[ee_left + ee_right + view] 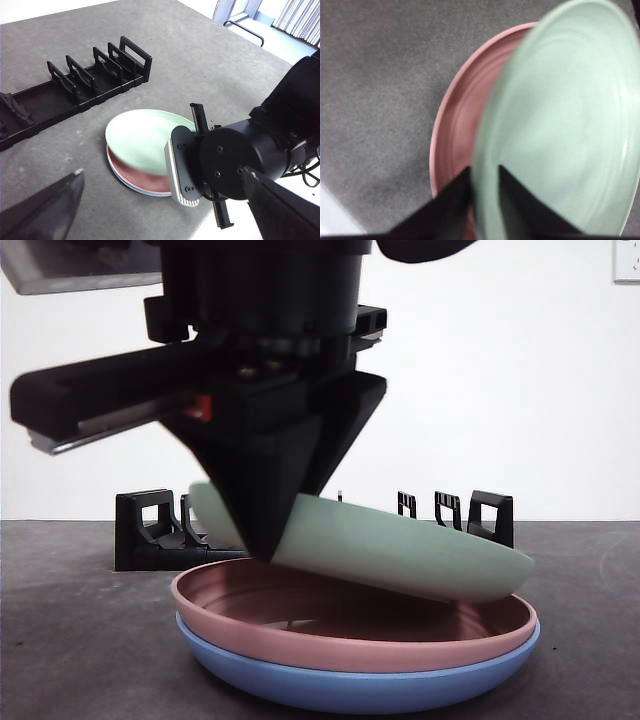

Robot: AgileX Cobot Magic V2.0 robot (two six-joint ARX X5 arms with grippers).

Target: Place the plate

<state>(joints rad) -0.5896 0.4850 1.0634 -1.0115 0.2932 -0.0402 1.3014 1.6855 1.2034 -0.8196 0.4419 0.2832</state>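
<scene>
A pale green plate (400, 545) is held tilted just above a pink plate (350, 630) that sits in a blue plate (360, 685). My right gripper (265, 540) is shut on the green plate's rim; the right wrist view shows its two jaws pinching the rim (485, 200) with the pink plate (460, 110) beneath. The left wrist view looks down on the green plate (142, 137) over the stack, with the right arm beside it. My left gripper (160, 210) is open, high above the table and away from the plates.
A black slotted plate rack (160, 530) stands on the dark grey table behind the stack; it also shows in the left wrist view (75, 87), with its slots bare. The table's edge (200, 227) lies close to the plates.
</scene>
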